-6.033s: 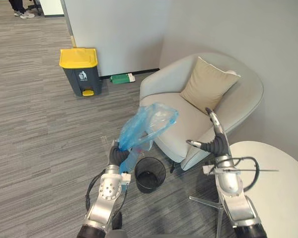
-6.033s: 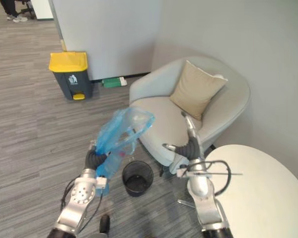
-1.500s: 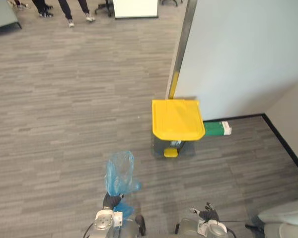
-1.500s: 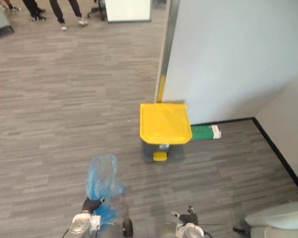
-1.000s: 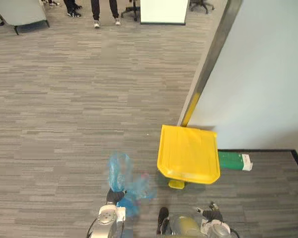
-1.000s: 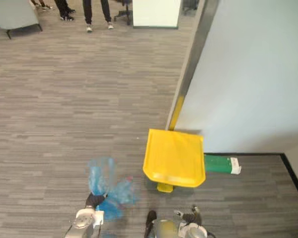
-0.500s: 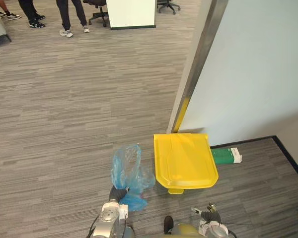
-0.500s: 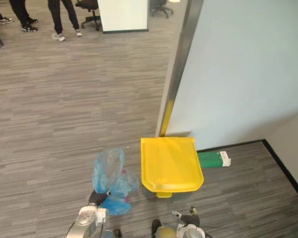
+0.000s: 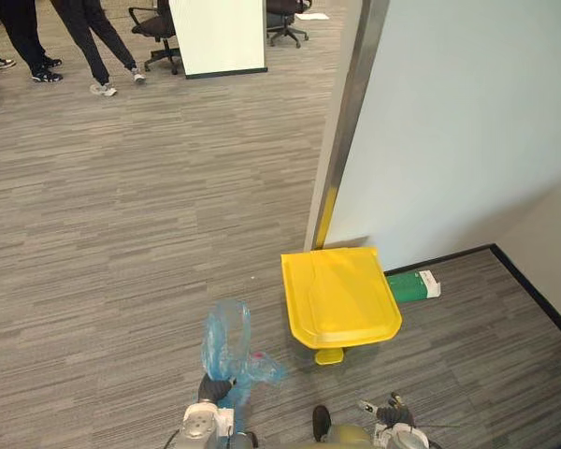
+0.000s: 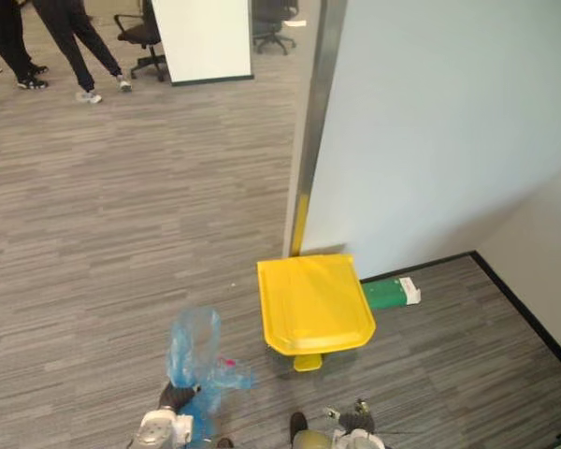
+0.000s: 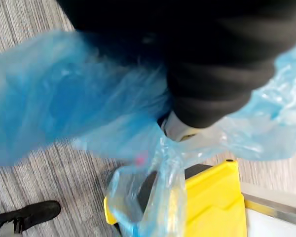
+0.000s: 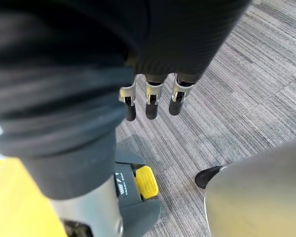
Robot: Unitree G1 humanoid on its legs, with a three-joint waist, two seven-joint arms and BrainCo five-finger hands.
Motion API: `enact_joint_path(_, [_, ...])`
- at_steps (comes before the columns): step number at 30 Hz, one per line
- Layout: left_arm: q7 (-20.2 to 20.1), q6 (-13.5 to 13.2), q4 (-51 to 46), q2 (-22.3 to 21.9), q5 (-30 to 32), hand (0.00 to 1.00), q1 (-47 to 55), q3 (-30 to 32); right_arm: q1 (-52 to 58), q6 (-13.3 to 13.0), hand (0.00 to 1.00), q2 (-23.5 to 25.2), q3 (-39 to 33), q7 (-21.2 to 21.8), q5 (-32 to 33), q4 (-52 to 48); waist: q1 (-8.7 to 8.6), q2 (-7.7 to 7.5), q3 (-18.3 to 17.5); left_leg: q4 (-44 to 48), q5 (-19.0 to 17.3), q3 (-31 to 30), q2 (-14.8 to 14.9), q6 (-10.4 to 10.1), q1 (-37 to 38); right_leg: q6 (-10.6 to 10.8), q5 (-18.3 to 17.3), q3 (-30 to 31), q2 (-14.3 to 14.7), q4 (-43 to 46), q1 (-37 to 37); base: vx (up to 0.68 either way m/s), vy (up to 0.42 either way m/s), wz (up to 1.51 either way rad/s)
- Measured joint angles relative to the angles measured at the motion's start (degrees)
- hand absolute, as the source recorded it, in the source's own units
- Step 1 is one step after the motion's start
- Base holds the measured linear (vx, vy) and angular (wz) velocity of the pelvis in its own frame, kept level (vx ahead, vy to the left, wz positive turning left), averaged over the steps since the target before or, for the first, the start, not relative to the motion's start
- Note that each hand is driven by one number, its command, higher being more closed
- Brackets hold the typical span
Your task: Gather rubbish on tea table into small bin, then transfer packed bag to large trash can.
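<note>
My left hand [image 9: 215, 387] is clutching the blue bag [image 9: 225, 339] by its neck, lower centre, left of the yellow-lidded can [image 9: 338, 297]. The bag is looking light, limp and slippery. My right hand [image 12: 151, 102] is hanging loose-fingered.

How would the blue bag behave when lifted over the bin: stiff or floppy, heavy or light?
Probably floppy: the blue bag is thin, crumpled film bunched in the left hand. Likely light, since its loose top stands up above the grip.
</note>
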Motion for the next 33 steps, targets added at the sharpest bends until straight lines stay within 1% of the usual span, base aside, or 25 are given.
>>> enact_joint_path(5, [0.0, 0.0, 0.0, -0.6, 0.0, 1.0, 0.7, 0.1, 0.2, 0.0, 0.0, 0.1, 0.0, 0.0, 0.0, 0.0, 0.13, -0.33, -0.2, -0.1, -0.1, 0.5, 0.0, 0.2, -0.1, 0.3, 0.2, 1.0, 0.1, -0.9, 0.0, -0.03, 0.017, -0.08])
enact_joint_path(7, [0.0, 0.0, 0.0, -0.8, 0.0, 1.0, 0.7, 0.5, 0.2, 0.0, 0.0, 0.1, 0.0, 0.0, 0.0, 0.0, 0.26, -0.28, -0.2, 0.3, -0.5, 1.6, 0.1, -0.2, 0.4, 0.6, 0.5, 1.8, 0.2, -0.8, 0.1, 0.03, 0.032, -0.24])
enact_joint_path(8, [0.0, 0.0, 0.0, -1.0, 0.0, 1.0, 0.7, 1.0, 0.2, 0.0, 0.0, 0.1, 0.0, 0.0, 0.0, 0.0, 0.34, -0.27, -0.2, 0.6, -0.8, 2.2, 0.2, -0.2, 0.7, 1.0, 1.0, 2.4, 0.4, -0.8, 0.1, 0.04, 0.036, -0.32])
enact_joint_path(9, [0.0, 0.0, 0.0, -1.1, 0.0, 1.0, 0.7, 1.3, 0.2, 0.0, 0.0, 0.1, 0.0, 0.0, -0.1, 0.0, 0.43, -0.23, -0.2, 1.3, -1.1, 2.7, 0.3, -0.2, 0.7, 1.0, 1.2, 2.8, 0.5, -0.8, 0.1, 0.05, 0.041, -0.38])
enact_joint_path(10, [0.0, 0.0, 0.0, -1.2, 0.0, 1.0, 0.6, 1.6, 0.1, 0.0, 0.0, 0.1, 0.1, -0.1, -0.2, 0.0, 0.48, -0.14, -0.2, 2.5, -1.7, 3.6, 0.6, 0.3, 0.3, 0.6, 2.0, 3.6, 0.8, -0.9, 0.1, 0.06, 0.046, -0.33])
enact_joint_path(11, [0.0, 0.0, 0.0, -1.2, 0.0, 1.0, 0.6, 1.7, 0.0, 0.1, 0.0, 0.1, 0.1, -0.1, -0.3, -0.1, 0.54, -0.14, -0.2, 3.0, -1.9, 4.0, 0.7, 0.3, 0.2, 0.7, 2.3, 4.0, 0.9, -0.9, 0.0, 0.06, 0.052, -0.43])
enact_joint_path(12, [0.1, 0.0, -0.1, -1.2, 0.0, 1.0, 0.3, 2.7, -0.3, 0.1, 0.0, 0.1, 0.4, -0.2, -1.8, -0.5, 0.71, -0.13, -0.1, 5.6, -3.3, 5.2, 1.3, 0.5, -1.4, 1.1, 2.7, 4.8, 1.4, -1.1, -0.5, 0.05, 0.046, -0.32])
enact_joint_path(14, [0.5, 0.0, -0.4, -1.1, 0.0, 1.0, -0.4, 3.2, -0.3, 0.1, 0.0, 0.0, 0.6, -0.2, -2.3, -0.5, 0.54, -0.28, -0.1, 8.1, -4.0, 6.2, 2.1, 1.2, -3.3, 2.1, 4.5, 4.4, 1.6, -0.9, -1.9, -0.02, 0.031, -0.34])
enact_joint_path(15, [1.1, 0.0, -1.5, -1.2, -0.1, 1.0, -1.0, 3.7, -1.3, 0.1, 0.0, -0.2, 1.3, -0.5, -2.3, -0.5, 1.28, 0.55, 0.3, 8.8, -3.7, 7.1, 3.6, 1.8, -5.5, 3.7, 6.5, 2.8, 2.2, -1.0, -3.5, -0.11, 0.027, -0.34])
enact_joint_path(16, [1.1, -0.1, -2.3, -1.0, -0.1, 1.0, -1.5, 3.8, -2.4, 0.2, 0.0, -0.5, 1.5, -0.8, -2.3, -0.7, 1.54, 0.66, 0.8, 8.6, -3.6, 7.7, 4.1, 1.8, -5.8, 1.8, 0.9, -3.1, 1.5, 8.0, -6.2, -0.1, 0.019, -0.26])
enact_joint_path(17, [1.1, 0.0, -2.6, -0.7, -0.1, 1.0, -2.1, 3.8, -2.4, 0.2, 0.0, -0.5, 1.8, -0.9, -2.3, -0.6, 1.6, 0.48, 0.7, 8.3, -3.4, 7.8, 4.1, 1.8, -5.5, 0.8, -2.3, -5.6, 0.7, 12.7, -6.9, -0.03, 0.01, -0.03])
enact_joint_path(18, [1.2, 0.0, -3.5, 0.3, -0.1, 1.0, -1.8, 3.8, -2.2, 0.2, 0.0, -0.5, 2.2, -1.0, -2.3, -0.4, 1.77, 0.76, 0.9, 8.2, -3.2, 7.9, 4.1, 1.8, -5.2, 0.7, -8.0, -9.8, -1.3, 20.9, -6.1, 0.0, 0.0, 0.0])
enact_joint_path(19, [1.2, 0.0, -3.8, 0.6, -0.1, 1.0, -1.7, 3.8, -2.1, 0.2, 0.0, -0.5, 2.2, -1.0, -2.3, -0.4, 1.82, 0.63, 0.8, 8.3, -3.2, 7.9, 4.1, 1.8, -5.1, 1.0, -9.2, -10.9, -2.1, 22.9, -5.6, -0.02, -0.067, 0.05])
enact_joint_path(20, [1.2, -0.1, -4.1, 1.6, -0.3, 1.0, -1.5, 3.9, -2.1, 0.2, 0.0, -0.5, 2.4, -1.0, -2.3, 0.2, 2.03, 0.17, 0.3, 8.6, -2.9, 7.9, 4.0, 1.7, -5.2, 1.4, -12.4, -13.1, -4.5, 27.5, -3.7, -0.02, -0.122, 0.03])
enact_joint_path(21, [1.2, -0.1, -4.1, 2.4, -0.7, 1.0, -1.3, 3.9, -2.3, 0.2, 0.0, -0.5, 2.8, -1.0, -2.3, 0.8, 2.16, -0.63, -0.1, 9.7, -2.7, 7.9, 3.9, 1.3, -5.5, 1.9, -14.0, -13.7, -6.7, 29.0, -1.8, 0.02, -0.154, -0.01])
enact_joint_path(22, [1.2, 0.0, -4.1, 2.7, -0.7, 1.0, -1.2, 3.9, -2.6, 0.1, 0.0, -0.5, 2.9, -1.0, -2.3, 1.2, 2.31, -0.77, 0.0, 10.2, -2.6, 7.9, 3.9, 1.2, -5.8, 2.1, -14.2, -13.5, -7.2, 28.0, -1.4, 0.01, -0.2, -0.16])
enact_joint_path(23, [1.2, 0.1, -4.0, 2.8, -1.2, 1.0, -1.2, 3.9, -3.7, 0.1, 0.0, -0.8, 3.2, -1.0, -2.4, 2.0, 2.88, -1.67, -0.6, 11.5, -1.9, 7.7, 4.1, 0.3, -7.4, 2.7, -15.2, -12.7, -5.9, 22.2, 0.1, -0.07, -0.234, -0.39])
enact_joint_path(24, [1.2, 0.0, -4.0, 2.2, -1.7, 1.0, -1.3, 3.8, -4.5, 0.0, 0.0, -2.0, 3.4, -1.2, -2.4, 2.0, 3.58, -0.52, -0.8, 11.3, -1.2, 7.6, 4.7, -0.5, -9.0, 2.0, -14.8, -12.8, -4.2, 15.1, 1.7, -0.08, -0.19, -0.4])
enact_joint_path(25, [1.2, 0.0, -4.0, 2.0, -1.8, 1.0, -1.4, 3.8, -4.9, 0.0, 0.0, -2.5, 3.4, -1.2, -2.4, 1.9, 3.61, 0.01, -0.8, 11.4, -1.1, 7.5, 5.1, -0.7, -9.7, 1.2, -14.4, -12.9, -3.5, 12.7, 2.6, -0.13, -0.197, -0.21])
enact_joint_path(26, [1.2, 0.0, -3.8, 0.4, -2.3, 1.0, -1.6, 3.7, -6.6, 0.0, 0.0, -3.8, 3.3, -1.3, -2.3, 1.9, 3.13, 2.54, 0.4, 11.4, -0.4, 6.1, 6.4, -1.2, -11.0, -1.1, -11.6, -13.7, -1.5, 7.5, 4.2, -0.14, -0.136, -0.01])
enact_joint_path(27, [1.1, -0.1, -3.8, -0.2, -2.6, 1.0, -2.1, 3.0, -6.9, 0.1, 0.0, -4.9, 3.1, -1.7, -2.3, 2.0, 3.03, 3.11, 0.6, 11.1, 1.0, 5.9, 7.0, -1.5, -11.6, -1.9, -10.0, -13.8, -0.7, 5.4, 4.2, -0.16, -0.154, -0.01])
enact_joint_path(30, [1.1, 0.0, -3.8, -0.4, -3.5, 1.0, -1.7, 2.2, -6.3, 0.1, 0.0, -4.9, 2.5, -2.1, -2.3, 1.9, 2.96, 3.14, 0.8, 8.5, 3.9, 4.7, 7.1, -2.3, -10.8, -2.9, -9.1, -13.7, 0.0, 5.0, 4.0, -0.13, -0.101, -0.04])
enact_joint_path(33, [0.9, 0.0, -3.8, -0.6, -3.5, 1.0, -1.4, 2.1, -5.8, 0.1, 0.0, -4.9, 2.1, -2.1, -2.3, 1.9, 2.93, 3.4, 1.0, 5.5, 5.1, 4.7, 7.0, -2.4, -9.0, -3.4, -8.6, -13.5, 0.2, 4.3, 3.8, -0.14, -0.031, -0.11])
